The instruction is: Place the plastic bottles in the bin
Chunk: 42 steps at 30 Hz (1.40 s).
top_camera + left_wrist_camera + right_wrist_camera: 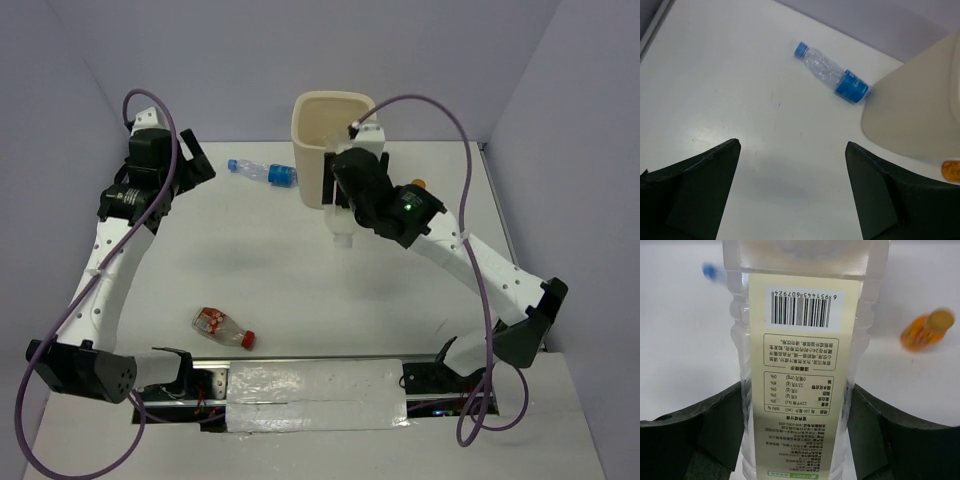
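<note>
red-capped bottle [222, 327]: lay on its side at the near left of the worktop [300, 290], cap towards the right, well apart from both arms.
right gripper [797, 390]: pinched the clear white-labelled bottle [800, 340] between its two fingers, the barcode side facing the wrist camera.
held bottle's place: hung lengthwise just on the near side of the bin, outside it and high above the worktop.
orange bottle [927, 330]: on the worktop right of the bin, blurred and partly behind the right arm; whether it stood or lay could not be told.
left gripper [792, 146]: spread wide with nothing between its fingers, over the far left of the worktop, facing the blue-capped bottle.
blue-capped bottle [832, 75]: lay on its side, cap to the left, base right up against the bin's left wall.
bin [330, 130]: stood upright at the far middle.
</note>
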Available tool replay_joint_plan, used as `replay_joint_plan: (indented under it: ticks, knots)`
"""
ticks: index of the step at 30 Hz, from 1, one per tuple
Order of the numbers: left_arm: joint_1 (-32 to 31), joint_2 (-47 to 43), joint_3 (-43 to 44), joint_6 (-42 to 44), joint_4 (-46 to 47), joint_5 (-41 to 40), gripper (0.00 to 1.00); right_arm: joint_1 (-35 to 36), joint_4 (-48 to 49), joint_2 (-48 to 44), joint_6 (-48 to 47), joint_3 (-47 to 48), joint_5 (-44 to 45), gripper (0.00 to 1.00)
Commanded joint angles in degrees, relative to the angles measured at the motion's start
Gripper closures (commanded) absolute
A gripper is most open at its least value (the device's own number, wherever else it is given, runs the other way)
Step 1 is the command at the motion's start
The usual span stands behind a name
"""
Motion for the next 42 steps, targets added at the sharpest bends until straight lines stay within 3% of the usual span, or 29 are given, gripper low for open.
replay_joint_plan:
  ticks: [1, 4, 5, 9, 17, 23, 25, 29, 34, 42]
  knots:
    - [0.7, 0.9, -1.4, -3.6, -5.1, 3.9, 0.01, -1.0, 7.7, -0.5, -9.2, 6.8, 10.9, 0.4]
    - [0.9, -0.7, -4.8, -5.1, -6.1, 5.9, 0.01, -3.1, 27.4, -0.2, -19.7, 6.0, 11.4, 0.39]
    - [0.9, -1.4, -6.6, -5.4, -6.0, 6.8, 0.01, -4.1, 38.1, 0.1, -24.3, 5.2, 11.6, 0.39]
    - [0.9, -4.5, -10.5, -6.9, -6.3, 10.7, 0.01, -7.0, 57.8, 6.8, -35.1, 9.5, 14.8, 0.4]
    - [1.0, -9.6, -15.1, -9.0, -10.6, 8.1, 0.01, -11.9, 58.2, 30.6, -39.4, 36.2, 15.9, 0.4]
    - [1.0, -12.2, -16.7, -16.5, -18.9, 3.8, 0.01, -12.7, 59.5, 37.4, -39.7, 38.1, 17.5, 0.35]
    - [1.0, -14.7, -19.3, -19.5, -20.9, 1.8, 0.0, -12.7, 56.5, 37.7, -37.1, 37.2, 15.7, 0.17]
    - [1.0, -20.0, -23.3, -23.3, -24.3, -0.3, 0.01, -12.5, 53.8, 36.3, -34.6, 34.7, 14.7, 0.01]
    - [0.9, -22.7, -28.5, -29.6, -29.2, -0.7, 0.01, -12.4, 49.8, 30.2, -30.7, 32.5, 10.9, 0.0]
    - [0.9, -21.8, -36.8, -34.3, -29.6, 7.8, 0.01, -11.2, 43.9, 18.1, -25.5, 23.5, 4.8, 0.0]
